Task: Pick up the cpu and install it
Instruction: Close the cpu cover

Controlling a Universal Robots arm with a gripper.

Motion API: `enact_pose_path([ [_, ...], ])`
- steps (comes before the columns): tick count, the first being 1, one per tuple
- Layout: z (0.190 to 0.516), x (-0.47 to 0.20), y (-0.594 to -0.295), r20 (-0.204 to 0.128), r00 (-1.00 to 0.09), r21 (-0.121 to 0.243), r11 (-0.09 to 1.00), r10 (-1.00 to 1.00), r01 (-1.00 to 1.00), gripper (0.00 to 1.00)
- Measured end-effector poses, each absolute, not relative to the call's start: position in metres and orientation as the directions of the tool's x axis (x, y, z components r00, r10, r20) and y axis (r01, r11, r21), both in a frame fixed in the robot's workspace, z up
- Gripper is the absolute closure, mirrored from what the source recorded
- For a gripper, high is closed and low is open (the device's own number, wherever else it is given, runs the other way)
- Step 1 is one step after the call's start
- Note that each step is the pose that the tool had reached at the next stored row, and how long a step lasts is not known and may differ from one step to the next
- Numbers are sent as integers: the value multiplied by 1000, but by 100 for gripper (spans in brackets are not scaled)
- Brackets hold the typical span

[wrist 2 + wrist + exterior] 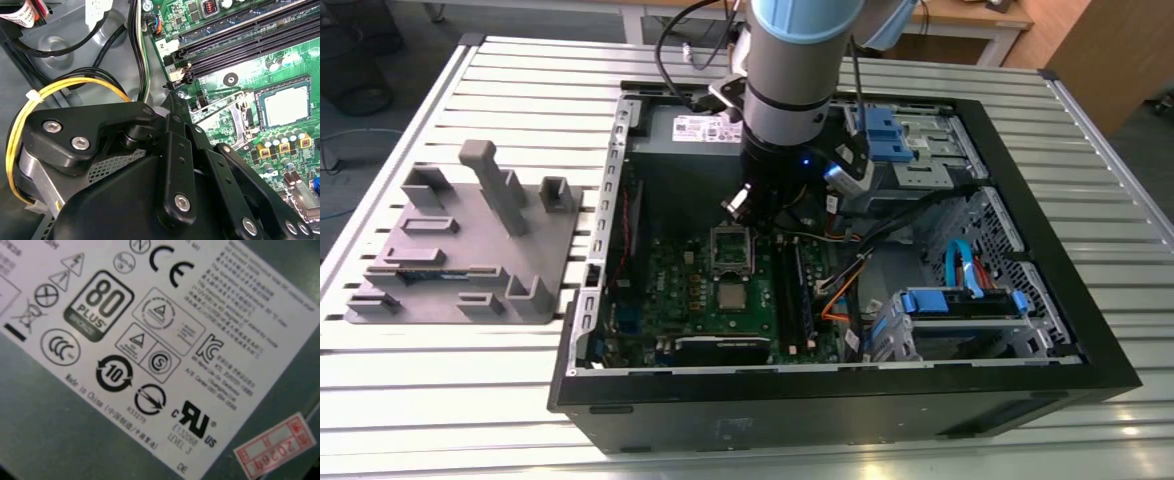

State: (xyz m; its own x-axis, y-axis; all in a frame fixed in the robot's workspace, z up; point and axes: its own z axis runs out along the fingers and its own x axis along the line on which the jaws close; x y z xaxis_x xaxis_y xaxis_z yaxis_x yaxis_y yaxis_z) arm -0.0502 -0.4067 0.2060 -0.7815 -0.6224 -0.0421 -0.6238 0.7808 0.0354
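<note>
cpu (286, 106) in socket (283, 83), gripper (171, 101) near, over motherboard (250, 70)

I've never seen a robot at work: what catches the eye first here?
The big robot arm reaches down into an open computer case on the slatted table. On the green motherboard near its tip lies the small silvery cpu; a grey plastic fixture stands at the exterior view's left.

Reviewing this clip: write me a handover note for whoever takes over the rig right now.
The gripper hangs low inside the open case, just above the socket frame. It holds nothing.
The cpu lies flat on the board, uncovered and apart from the gripper.
Done: the cpu appears to be seated.
Left: the frame looks raised, not closed over the cpu.
</note>
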Motion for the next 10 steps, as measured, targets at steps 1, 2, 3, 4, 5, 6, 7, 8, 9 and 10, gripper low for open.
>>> enact_pose_path([
  [1,206,-50,-407,-42,-782,35,781,-622,-624,89],
  [2,206,-50,-407,-42,-782,35,781,-622,-624,89],
  [3,206,-50,-407,-42,-782,35,781,-622,-624,89],
  [4,206,-50,-407,-42,-782,35,781,-623,-624,89],
  [5,206,-50,-407,-42,-781,35,781,-623,-624,89],
  [6,207,-50,-407,-42,-781,35,781,-623,-624,89],
  [7,207,-50,-408,-42,-781,35,780,-623,-624,89],
  [8,207,-50,-408,-41,-781,34,780,-623,-624,89],
  [9,208,-50,-408,-41,-781,34,780,-623,-624,89],
  [10,208,-50,-408,-41,-781,34,780,-623,-625,89],
])
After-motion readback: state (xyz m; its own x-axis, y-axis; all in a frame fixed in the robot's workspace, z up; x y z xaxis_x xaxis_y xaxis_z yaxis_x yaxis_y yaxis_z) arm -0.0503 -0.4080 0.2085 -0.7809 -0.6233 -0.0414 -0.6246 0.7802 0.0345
